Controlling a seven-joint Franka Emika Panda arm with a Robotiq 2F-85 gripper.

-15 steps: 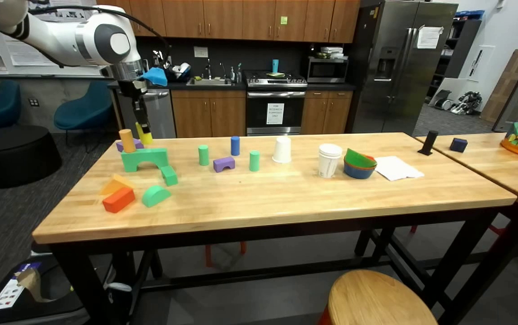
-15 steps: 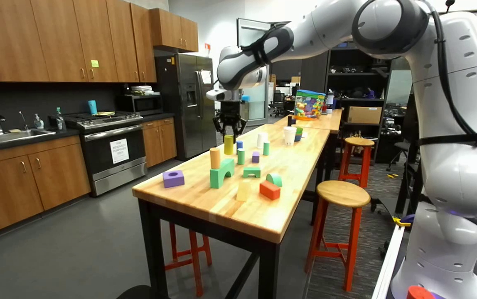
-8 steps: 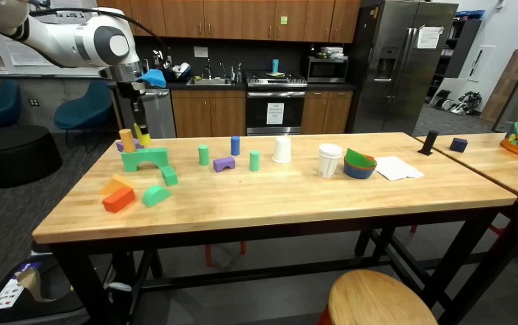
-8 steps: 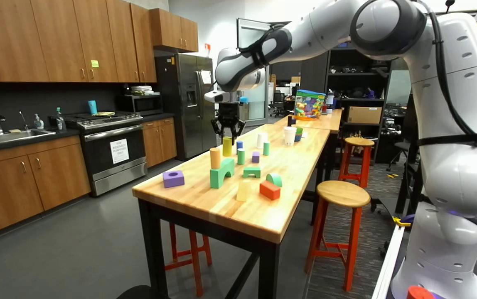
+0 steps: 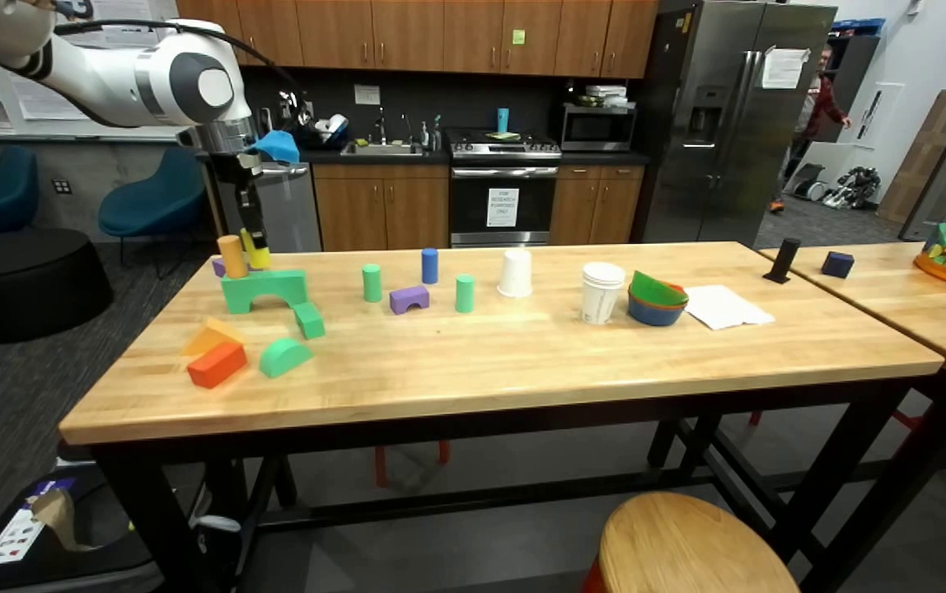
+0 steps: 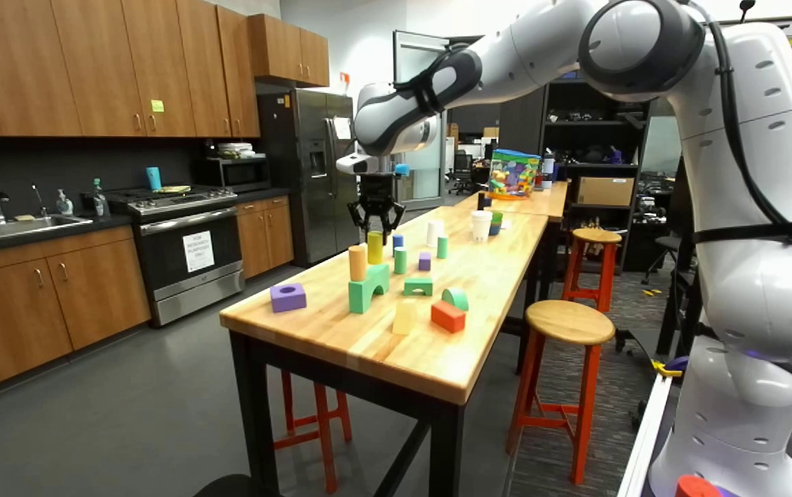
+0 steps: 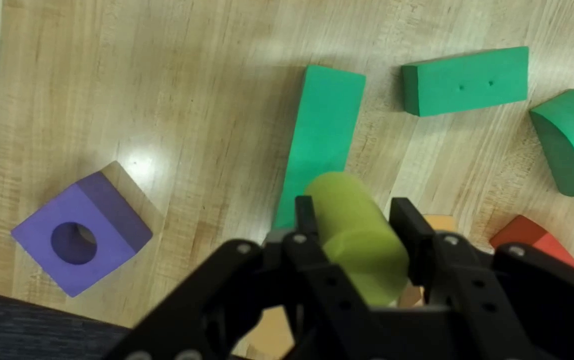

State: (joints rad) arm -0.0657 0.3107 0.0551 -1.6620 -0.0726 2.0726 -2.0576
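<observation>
My gripper (image 6: 376, 237) is shut on a yellow-green cylinder (image 7: 352, 225), which is slightly tilted and also shows in both exterior views (image 5: 256, 254) (image 6: 374, 250). The cylinder's lower end hangs close to the far end of a green arch block (image 6: 368, 284); I cannot tell if they touch. In the wrist view the arch (image 7: 323, 125) lies behind the cylinder, its near part hidden by my fingers. An orange cylinder (image 6: 357, 263) stands upright on the arch's other end, beside the held cylinder. A purple block with a round hole (image 7: 79, 235) sits off to one side.
Near the arch lie a small green bridge block (image 6: 418, 286), a green half-round (image 6: 455, 298), a red block (image 6: 448, 316) and a pale orange wedge (image 5: 213, 336). Further along stand green cylinders (image 5: 372, 283), a blue cylinder (image 5: 429, 267), a purple arch (image 5: 409, 300), cups (image 5: 601, 294) and bowls (image 5: 656, 301).
My gripper has moved slightly down and towards the orange cylinder, with the yellow-green cylinder in it. The blocks have not moved. A person has appeared beside the fridge in the background.
</observation>
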